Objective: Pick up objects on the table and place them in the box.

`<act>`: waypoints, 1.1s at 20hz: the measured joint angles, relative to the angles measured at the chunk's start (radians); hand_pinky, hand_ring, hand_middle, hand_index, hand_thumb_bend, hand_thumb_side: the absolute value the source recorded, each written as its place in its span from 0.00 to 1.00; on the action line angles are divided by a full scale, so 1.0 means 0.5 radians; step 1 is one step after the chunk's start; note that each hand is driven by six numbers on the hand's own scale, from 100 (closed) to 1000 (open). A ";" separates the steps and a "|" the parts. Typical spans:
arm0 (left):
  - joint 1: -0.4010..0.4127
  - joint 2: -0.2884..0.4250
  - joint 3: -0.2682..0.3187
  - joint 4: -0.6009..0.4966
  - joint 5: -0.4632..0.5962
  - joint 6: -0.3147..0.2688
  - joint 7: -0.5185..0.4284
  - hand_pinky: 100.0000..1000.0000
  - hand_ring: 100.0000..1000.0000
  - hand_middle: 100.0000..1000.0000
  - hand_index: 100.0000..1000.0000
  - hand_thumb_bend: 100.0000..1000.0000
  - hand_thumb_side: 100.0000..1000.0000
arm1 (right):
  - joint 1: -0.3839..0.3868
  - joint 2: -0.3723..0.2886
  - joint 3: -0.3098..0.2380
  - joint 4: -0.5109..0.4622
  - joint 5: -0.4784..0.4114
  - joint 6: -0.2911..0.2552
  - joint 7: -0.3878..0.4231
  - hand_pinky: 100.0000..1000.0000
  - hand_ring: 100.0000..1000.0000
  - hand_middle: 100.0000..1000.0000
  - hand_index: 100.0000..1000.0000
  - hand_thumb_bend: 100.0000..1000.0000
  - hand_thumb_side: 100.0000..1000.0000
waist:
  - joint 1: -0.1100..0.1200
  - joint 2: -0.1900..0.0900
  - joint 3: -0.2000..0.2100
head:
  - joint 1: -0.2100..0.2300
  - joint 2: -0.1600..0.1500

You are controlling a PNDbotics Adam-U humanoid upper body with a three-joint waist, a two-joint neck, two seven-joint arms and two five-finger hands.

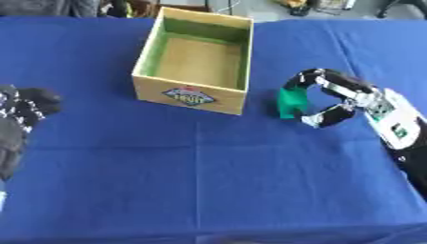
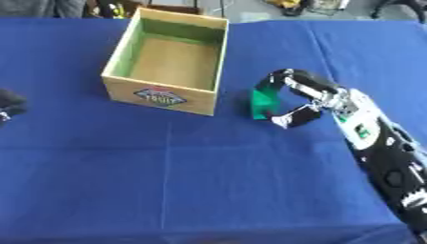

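Both head eyes are looking steeply down on the blue table [image 1: 208, 181], sharing the box [image 1: 193, 57] (shifted slightly leftward in the right eye view).

Before you, a blue tablecloth [image 1: 208, 181] covers the whole work surface, pressed with faint fold creases that cross near its middle. Beyond its far edge you can see a strip of grey floor [image 1: 267, 12], with dark, blurred shapes at the upper left [image 1: 50, 7] and a small yellow item among dark clutter at the upper right [image 2: 292, 5].
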 measured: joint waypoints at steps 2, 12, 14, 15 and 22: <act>0.001 0.000 0.000 0.000 0.000 0.000 0.000 0.82 0.75 0.56 0.65 0.33 1.00 | -0.009 -0.019 -0.009 -0.047 -0.028 0.020 -0.023 0.65 0.64 0.24 0.72 0.01 0.00 | 0.000 0.000 -0.002 | 0.001 0.000; 0.015 0.000 0.000 0.000 0.000 0.000 0.000 0.82 0.74 0.56 0.65 0.33 1.00 | -0.185 -0.137 -0.056 -0.234 -0.154 0.107 -0.068 0.64 0.63 0.24 0.72 0.05 0.00 | -0.005 -0.003 -0.011 | 0.017 0.000; 0.015 0.000 0.000 0.000 0.000 0.000 0.000 0.82 0.74 0.56 0.65 0.33 1.00 | -0.240 -0.140 -0.062 -0.238 -0.175 0.117 -0.065 0.64 0.63 0.24 0.72 0.05 0.00 | -0.007 -0.011 -0.007 | 0.017 0.000; 0.015 0.000 0.000 0.000 0.000 0.000 0.000 0.82 0.74 0.56 0.65 0.33 1.00 | -0.271 -0.140 -0.062 -0.238 -0.185 0.120 -0.064 0.64 0.63 0.24 0.72 0.05 0.00 | -0.007 -0.015 0.000 | 0.016 0.000; 0.019 -0.016 -0.012 0.008 0.005 0.007 -0.009 0.82 0.74 0.56 0.65 0.33 1.00 | -0.517 -0.076 -0.056 -0.123 -0.195 0.136 -0.042 0.64 0.62 0.24 0.72 0.03 0.00 | -0.002 -0.041 0.070 | -0.011 -0.001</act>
